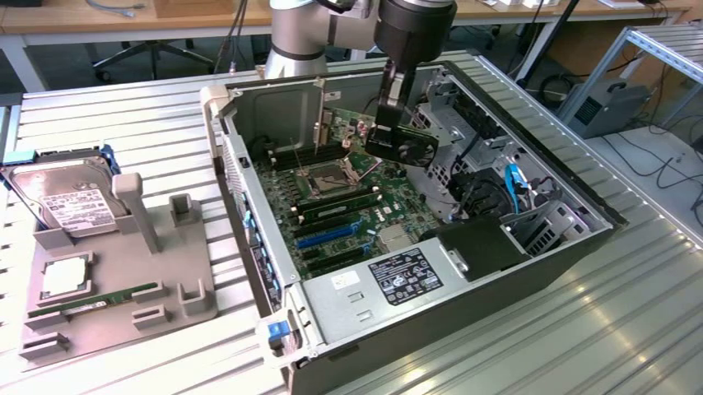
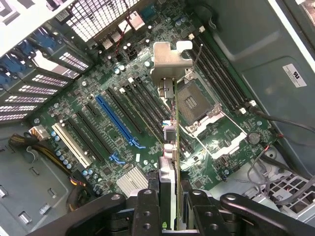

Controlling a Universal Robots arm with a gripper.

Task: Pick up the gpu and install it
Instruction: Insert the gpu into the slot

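My gripper (image 1: pixel 393 123) hangs inside the open computer case (image 1: pixel 549 247), shut on the gpu (image 1: pixel 409 145), a dark flat card that is clear of the green motherboard (image 1: pixel 341 206) below. In the wrist view the gpu (image 2: pixel 175 132) shows edge-on between my fingers (image 2: pixel 147 209), and its silver-beige bracket (image 2: pixel 170 61) points away from me. The card hovers over the black memory slots, close to the CPU socket (image 2: pixel 194 101). It touches no slot.
A grey fixture tray (image 1: pixel 110 321) at the exterior view's left holds a hard drive (image 1: pixel 66 202), a CPU (image 1: pixel 66 276) and a green RAM stick (image 1: pixel 94 302). The power supply (image 1: pixel 407 276), drive cage and cables (image 1: pixel 516 185) crowd the case's near and right sides.
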